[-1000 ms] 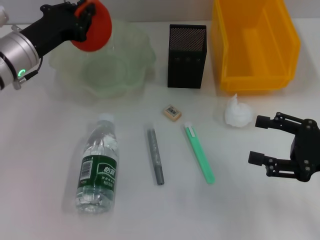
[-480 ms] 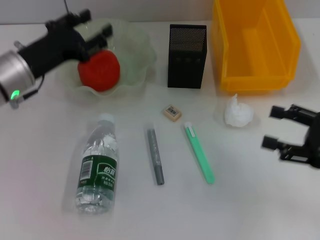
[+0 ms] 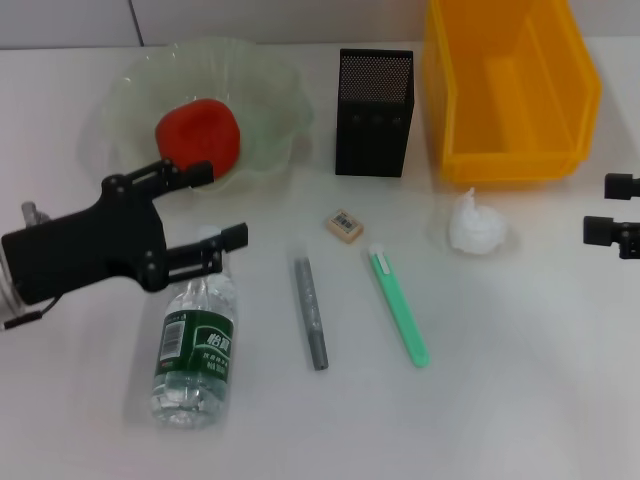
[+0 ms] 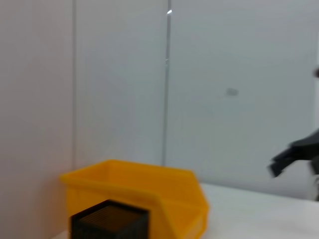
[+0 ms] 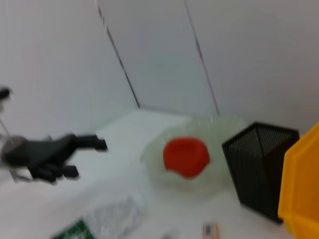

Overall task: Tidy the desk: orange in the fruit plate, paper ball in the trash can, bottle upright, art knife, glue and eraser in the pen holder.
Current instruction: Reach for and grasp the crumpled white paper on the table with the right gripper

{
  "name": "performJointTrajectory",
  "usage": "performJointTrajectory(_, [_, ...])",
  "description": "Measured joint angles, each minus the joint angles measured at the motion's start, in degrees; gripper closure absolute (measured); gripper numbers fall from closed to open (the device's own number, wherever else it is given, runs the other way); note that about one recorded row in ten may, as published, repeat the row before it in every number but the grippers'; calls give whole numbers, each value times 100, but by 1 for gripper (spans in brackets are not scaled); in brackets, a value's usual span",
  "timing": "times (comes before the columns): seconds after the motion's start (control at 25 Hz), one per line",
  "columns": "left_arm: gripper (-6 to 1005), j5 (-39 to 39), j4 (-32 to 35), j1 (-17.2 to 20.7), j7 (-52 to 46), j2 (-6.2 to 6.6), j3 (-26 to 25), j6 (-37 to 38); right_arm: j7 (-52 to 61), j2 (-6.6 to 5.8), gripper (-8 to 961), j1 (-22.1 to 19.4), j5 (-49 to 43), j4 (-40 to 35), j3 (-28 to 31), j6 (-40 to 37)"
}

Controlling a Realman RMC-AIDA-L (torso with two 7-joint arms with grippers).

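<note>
Orange already sits in our pale green fruit plate, so we judge the paper ball to be the next thing in hand. Taking the black mesh pen holder as our landmark, the bottle lies well to its near-left on the white desk, its long axis running from the far side toward us, white cap at the far end and base nearest us. Our left gripper hovers right at that cap end with its fingers spread apart and nothing between them, so the bottle's body stretches from the gripper back toward us; the left arm is plainly the nearer one. Our right gripper shows only at the far right edge, well right of the pen holder and near the paper ball, jaws parted and empty. The yellow bin stands just right of the pen holder; the eraser, the grey glue stick and the green art knife lie on the desk in front of it. The bottle's green label carries white Chinese characters and a barcode that we cannot read.
</note>
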Motion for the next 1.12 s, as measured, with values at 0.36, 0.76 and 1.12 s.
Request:
performJointTrajectory(0.36, [186,40,-39,65,6,-4,82,50,2800,-65,124,729,-2241,-2121,-2150,-173])
performJointTrajectory(0.76, [186,91,-39,28,23,-1,171,49,4258,-37,125,1488,-3216,-1543,-3439,603])
performJointTrajectory(1.12, [187,111,-38,20,90,-10,174,-12,4534,-21,135,1559,-3120,-700,-3494,1709])
